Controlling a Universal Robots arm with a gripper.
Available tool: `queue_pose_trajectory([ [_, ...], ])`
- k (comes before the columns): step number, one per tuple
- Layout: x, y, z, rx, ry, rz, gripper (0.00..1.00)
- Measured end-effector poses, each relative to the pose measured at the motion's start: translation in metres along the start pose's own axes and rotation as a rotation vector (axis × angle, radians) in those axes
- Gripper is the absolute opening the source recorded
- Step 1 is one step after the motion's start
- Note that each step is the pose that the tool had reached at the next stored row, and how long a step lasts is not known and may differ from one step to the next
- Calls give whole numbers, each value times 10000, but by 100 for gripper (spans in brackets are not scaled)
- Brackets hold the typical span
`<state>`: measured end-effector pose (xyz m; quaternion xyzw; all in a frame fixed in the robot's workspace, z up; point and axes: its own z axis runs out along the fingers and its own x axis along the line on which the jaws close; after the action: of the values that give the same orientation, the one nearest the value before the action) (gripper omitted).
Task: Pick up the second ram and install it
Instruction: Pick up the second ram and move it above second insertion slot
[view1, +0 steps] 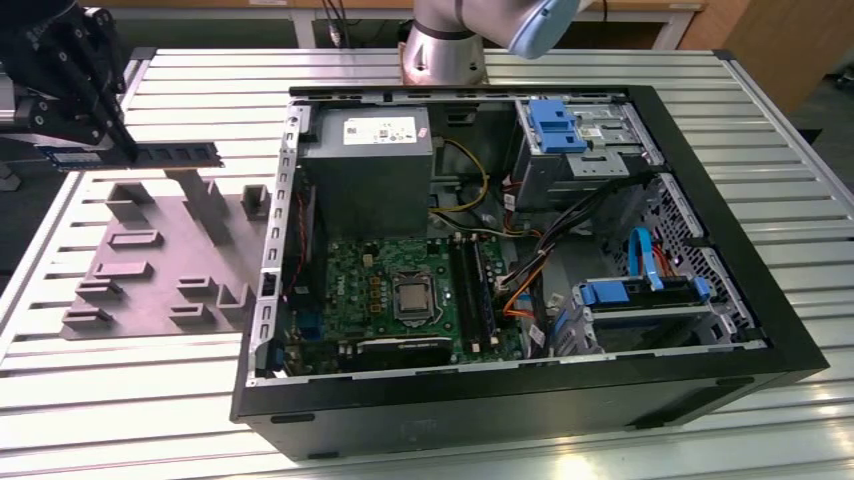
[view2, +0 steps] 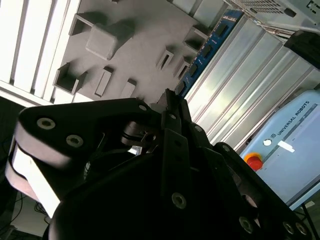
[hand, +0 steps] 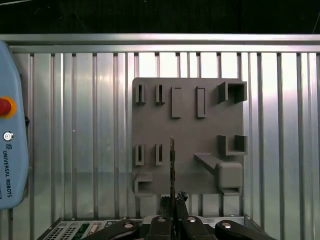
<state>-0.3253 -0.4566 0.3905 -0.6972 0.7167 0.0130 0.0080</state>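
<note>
One stick, the second ram, is pinched between my gripper's jaws, which are closed tight on it, with its length running out past them. The mauve-grey fixture plate lies beneath the jaws, and the open computer case stands well apart from them.

Ribbed metal table, wooden furniture behind, bright glare on slats

Black fingers clamp second ram; grey fixture beyond.
</note>
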Motion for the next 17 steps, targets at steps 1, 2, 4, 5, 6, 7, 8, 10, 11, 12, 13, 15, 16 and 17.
queue_pose_trajectory([
  [1,0,-11,0,0,0,0,14],
  [2,-1,-21,0,0,0,0,14],
  [4,-1,-43,0,0,0,0,14],
  [5,-2,-54,-1,0,0,0,14],
  [6,-2,-65,-1,-1,0,0,14],
  [7,-2,-76,0,0,-1,0,14],
  [8,-2,-87,0,0,0,0,14],
  [10,-3,-109,-1,-1,1,0,14],
  [11,-3,-120,-1,0,0,0,14],
  [12,-4,-130,-1,0,0,0,14],
  [13,-4,-140,-1,-1,0,0,14],
  [15,-4,-161,-1,0,0,0,14],
  [16,-5,-172,-1,-1,1,0,14],
  [17,-5,-183,-1,0,0,0,14],
])
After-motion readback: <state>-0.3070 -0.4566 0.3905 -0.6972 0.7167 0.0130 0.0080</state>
